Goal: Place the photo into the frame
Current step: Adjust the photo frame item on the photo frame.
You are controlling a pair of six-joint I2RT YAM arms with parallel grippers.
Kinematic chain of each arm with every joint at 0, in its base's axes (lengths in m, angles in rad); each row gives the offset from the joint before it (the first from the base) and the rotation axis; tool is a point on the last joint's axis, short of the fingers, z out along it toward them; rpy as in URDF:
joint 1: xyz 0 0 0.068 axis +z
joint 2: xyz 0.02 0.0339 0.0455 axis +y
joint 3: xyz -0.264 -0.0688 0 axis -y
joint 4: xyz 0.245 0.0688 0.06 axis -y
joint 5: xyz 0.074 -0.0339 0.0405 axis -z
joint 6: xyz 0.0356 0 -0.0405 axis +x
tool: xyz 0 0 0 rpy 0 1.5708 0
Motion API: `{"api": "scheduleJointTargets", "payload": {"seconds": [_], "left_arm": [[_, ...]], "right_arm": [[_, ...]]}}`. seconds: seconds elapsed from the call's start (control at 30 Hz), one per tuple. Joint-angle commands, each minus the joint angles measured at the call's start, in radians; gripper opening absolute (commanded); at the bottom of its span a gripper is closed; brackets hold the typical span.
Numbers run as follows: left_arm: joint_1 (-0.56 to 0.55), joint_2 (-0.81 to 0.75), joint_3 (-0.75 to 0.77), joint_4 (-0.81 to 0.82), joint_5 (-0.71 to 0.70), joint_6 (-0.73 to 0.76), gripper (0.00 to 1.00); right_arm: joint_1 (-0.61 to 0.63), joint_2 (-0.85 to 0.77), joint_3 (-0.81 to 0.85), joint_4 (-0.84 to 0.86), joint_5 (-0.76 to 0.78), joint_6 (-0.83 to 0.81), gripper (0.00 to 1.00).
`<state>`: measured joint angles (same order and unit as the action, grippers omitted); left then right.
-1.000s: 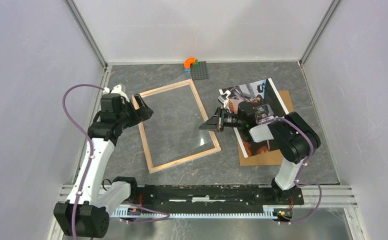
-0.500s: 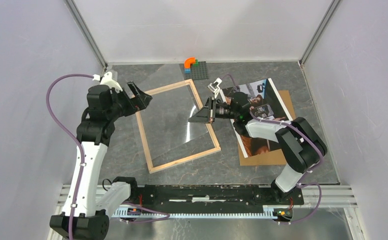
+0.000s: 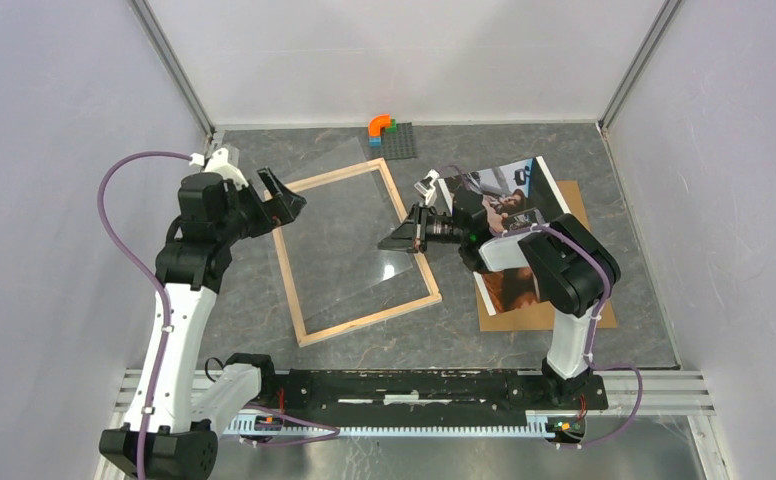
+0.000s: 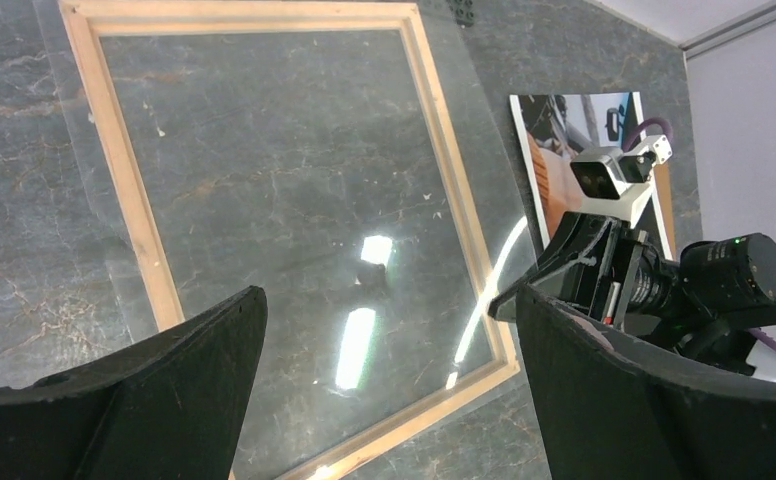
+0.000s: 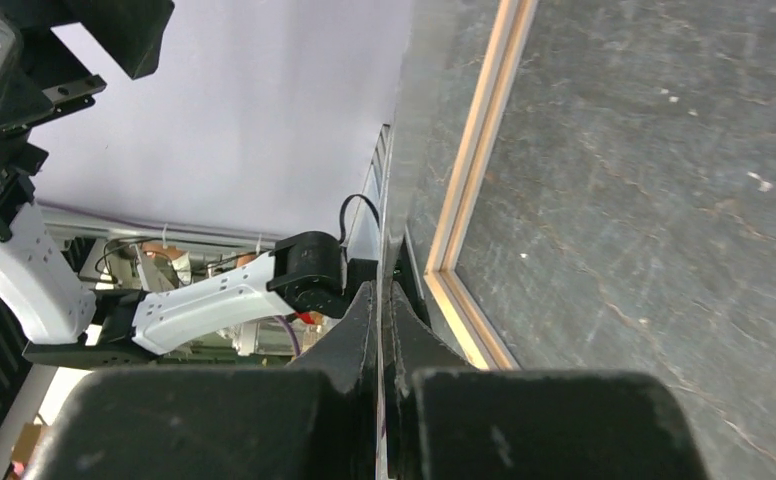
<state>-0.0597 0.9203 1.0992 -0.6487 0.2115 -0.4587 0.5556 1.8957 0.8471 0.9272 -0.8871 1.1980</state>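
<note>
Top external view: the right gripper (image 3: 388, 243) is clamped shut on the 3 o'clock edge of a clear pane (image 4: 294, 200), which hangs tilted over the frame (image 3: 364, 322). The right wrist view confirms it, with both fingers pressed flat on the thin sheet and no gap showing. The left gripper (image 3: 286, 197) stands wide open and holds nothing, hovering at the frame's 10 o'clock corner, near the pane's far edge but not visibly touching it.

The frame lies flat on the grey marbled table (image 3: 624, 180), mid-field and a little askew. The photo (image 3: 509, 200) lies at 3 o'clock of it, just beside the frame's right rail, on top of a brown backing board (image 3: 539, 315) and partly hidden by the right arm. It is not in the frame yet.

The step in hand looks like handling the pane (whether it is coming out of the frame or going back in, one moment does not say). To do it well, the pinch should stay square on the edge, since a one-sided hold lets a smooth sheet sag or twist. The open left claw seems well placed to steady the opposite edge. Any travel should be slow and keep the pane clear of the rails and the photo.
</note>
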Motion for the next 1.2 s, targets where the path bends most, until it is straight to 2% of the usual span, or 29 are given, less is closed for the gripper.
{"api": "scheduleJointTargets", "payload": {"seconds": [0.0, 0.47, 0.7, 1.17], "left_arm": [[-0.004, 0.012, -0.028, 0.030, -0.018, 0.026, 1.00], [-0.003, 0.072, -0.104, 0.151, -0.072, 0.052, 1.00], [-0.003, 0.074, -0.140, 0.186, -0.102, 0.080, 1.00], [-0.004, 0.074, -0.157, 0.196, -0.086, 0.082, 1.00]], "right_arm": [[-0.033, 0.006, -0.024, 0.099, 0.017, -0.042, 0.00], [-0.059, 0.023, -0.116, 0.173, -0.024, -0.052, 0.00], [-0.059, 0.037, -0.146, 0.272, -0.038, 0.024, 0.00], [-0.060, 0.031, -0.166, 0.253, -0.039, 0.007, 0.00]]}}
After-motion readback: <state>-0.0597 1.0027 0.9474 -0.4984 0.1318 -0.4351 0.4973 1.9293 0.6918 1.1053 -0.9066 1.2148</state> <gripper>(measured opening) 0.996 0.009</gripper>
